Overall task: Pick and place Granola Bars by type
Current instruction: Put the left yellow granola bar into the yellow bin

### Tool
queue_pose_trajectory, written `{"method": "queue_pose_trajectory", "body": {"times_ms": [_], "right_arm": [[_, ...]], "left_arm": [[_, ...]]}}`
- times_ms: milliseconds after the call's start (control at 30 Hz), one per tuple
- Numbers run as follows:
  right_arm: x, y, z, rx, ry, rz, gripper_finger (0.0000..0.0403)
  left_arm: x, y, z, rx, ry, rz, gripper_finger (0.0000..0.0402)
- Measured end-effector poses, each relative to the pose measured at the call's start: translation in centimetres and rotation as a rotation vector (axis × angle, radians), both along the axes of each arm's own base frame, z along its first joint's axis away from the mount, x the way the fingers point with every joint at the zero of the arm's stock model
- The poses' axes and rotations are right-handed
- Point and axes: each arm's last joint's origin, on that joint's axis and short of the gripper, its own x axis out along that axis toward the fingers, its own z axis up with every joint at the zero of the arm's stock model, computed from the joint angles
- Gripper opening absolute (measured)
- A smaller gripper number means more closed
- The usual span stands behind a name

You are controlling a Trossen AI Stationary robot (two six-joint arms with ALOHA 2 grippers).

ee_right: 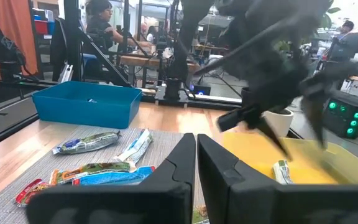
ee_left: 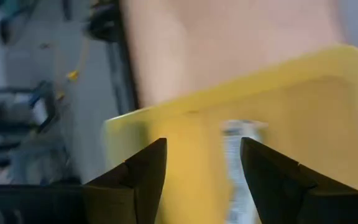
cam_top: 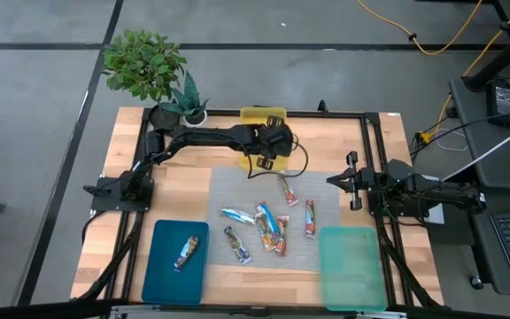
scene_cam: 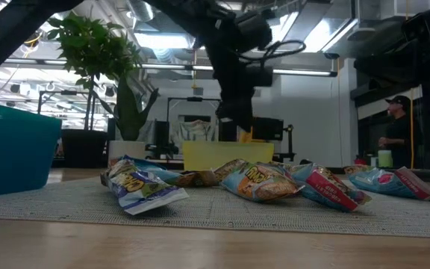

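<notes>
At the table's left front sits a dark blue tray [cam_top: 162, 266] with one brown-blue granola bar [cam_top: 185, 253] lying in it. Right of it, on the grey mat [cam_top: 237, 190] at the table's middle, loose granola bars are scattered: a blue-and-white bar [cam_top: 236, 215] toward the left, a dark bar [cam_top: 237, 245] nearer the front edge, a cluster of bars [cam_top: 273, 230] touching each other in the middle, a red-and-white bar [cam_top: 288, 190] farther back and another red-and-white bar [cam_top: 310, 218] toward the right. Behind the mat, at the table's back edge, stands a yellow tray [cam_top: 257, 114]; the left gripper [cam_top: 268, 162] hangs above its near edge, well apart from the bars on the mat. In the left wrist view its fingers [ee_left: 143, 171] stand apart with nothing between them, and a single wrapped bar [ee_left: 238, 162] lies in the yellow tray below them. Farther right, the teal tray [cam_top: 352, 270] sits at the front right. The right gripper [cam_top: 334, 180] waits at the table's right side beside the mat, its fingers [ee_right: 173, 171] pressed together on nothing
</notes>
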Motion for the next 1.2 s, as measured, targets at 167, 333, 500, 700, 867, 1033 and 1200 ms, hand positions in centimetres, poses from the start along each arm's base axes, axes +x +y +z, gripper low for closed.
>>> {"method": "queue_pose_trajectory", "body": {"times_ms": [167, 333, 500, 700, 867, 1033, 1200], "right_arm": [[0.0, 0.0, 0.0, 0.0, 0.0, 0.001, 0.0022], [0.0, 0.0, 0.0, 0.0, -0.001, 0.0, 0.0022], [0.0, 0.0, 0.0, 0.0, -0.001, 0.001, 0.0022], [0.0, 0.0, 0.0, 0.0, -0.001, 0.0, 0.0022], [0.0, 0.0, 0.0, 0.0, 0.0, 0.001, 0.0022], [0.0, 0.0, 0.0, 0.0, 0.0, 0.0, 0.0022], [0.0, 0.0, 0.0, 0.0, -0.001, 0.0, 0.0022]], "left_arm": [[0.4, 0.4, 3.4, -0.048, -0.188, 0.128, 0.0195], [0.0, 0.1, 6.8, -0.183, -0.385, 0.196, 0.0195], [-0.9, -0.5, 8.5, -0.338, -0.446, 0.188, 0.0189], [-1.8, -1.7, 7.8, -0.497, -0.327, 0.193, 0.0184], [-2.8, -3.9, 6.8, -0.574, -0.166, 0.245, 0.0184], [-2.6, -7.0, 6.6, -0.617, -0.134, 0.243, 0.0184], [-3.3, -10.7, 6.0, -0.622, -0.012, 0.224, 0.0184]]}}
